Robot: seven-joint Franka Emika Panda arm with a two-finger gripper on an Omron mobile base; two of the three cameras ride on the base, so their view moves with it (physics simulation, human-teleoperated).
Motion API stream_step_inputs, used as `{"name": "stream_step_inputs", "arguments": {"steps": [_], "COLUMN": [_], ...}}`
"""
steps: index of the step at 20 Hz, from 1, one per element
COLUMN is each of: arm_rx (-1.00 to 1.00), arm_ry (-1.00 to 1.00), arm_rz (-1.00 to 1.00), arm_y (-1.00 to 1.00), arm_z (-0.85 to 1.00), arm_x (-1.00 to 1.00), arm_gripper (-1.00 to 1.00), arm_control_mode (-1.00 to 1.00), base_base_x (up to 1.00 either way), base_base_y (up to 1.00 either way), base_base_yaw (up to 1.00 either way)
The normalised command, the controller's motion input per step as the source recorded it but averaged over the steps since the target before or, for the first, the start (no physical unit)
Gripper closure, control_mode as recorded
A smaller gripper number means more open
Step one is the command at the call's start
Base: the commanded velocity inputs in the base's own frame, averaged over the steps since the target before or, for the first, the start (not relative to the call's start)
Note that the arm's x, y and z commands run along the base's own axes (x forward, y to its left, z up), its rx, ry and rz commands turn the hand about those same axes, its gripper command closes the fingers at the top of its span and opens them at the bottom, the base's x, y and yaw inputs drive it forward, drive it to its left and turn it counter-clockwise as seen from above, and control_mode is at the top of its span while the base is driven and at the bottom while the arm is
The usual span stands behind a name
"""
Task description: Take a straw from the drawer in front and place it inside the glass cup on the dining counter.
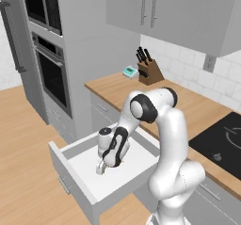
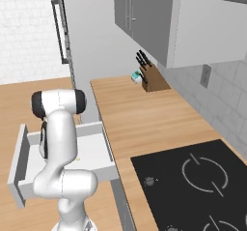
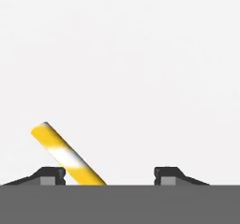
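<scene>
The wide white drawer (image 1: 66, 174) stands pulled out below the worktop, also seen in the right base view as the drawer (image 2: 94, 152). My gripper (image 1: 100, 168) reaches down into it, close to the white floor. In the hand view the straw (image 3: 65, 153), yellow with a white band, lies slanted on the drawer floor. Its lower end runs between the fingertips of my gripper (image 3: 110, 174), close beside the left fingertip (image 3: 51, 173). The jaws are open with a wide gap, and nothing is clamped. The glass cup and the dining counter are out of view.
A wooden wall-side worktop (image 1: 141, 94) carries a knife block (image 1: 149, 71) and a small teal item (image 1: 129, 71). A black cooktop (image 1: 221, 141) is set in at the right. A built-in oven (image 1: 52, 73) stands to the left, and upper cabinets (image 1: 169, 7) hang overhead.
</scene>
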Motion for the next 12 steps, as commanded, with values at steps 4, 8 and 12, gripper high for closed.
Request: {"name": "stream_step_inputs", "arguments": {"steps": [4, 8, 12], "arm_rx": [0.0, 0.0, 0.03], "arm_ry": [-0.05, -0.04, -0.01], "arm_rz": [0.0, 0.0, 0.0], "arm_y": [0.0, 0.0, 0.0], "arm_z": [-0.13, -0.05, 0.0], "arm_x": [-0.04, 0.0, -0.01], "arm_gripper": [1.0, 1.0, 1.0], "arm_control_mode": [-1.0, -1.0, -1.0], "base_base_x": [0.0, 0.0, 0.0], "base_base_y": [0.0, 0.0, 0.0], "base_base_yaw": [0.0, 0.0, 0.0]}}
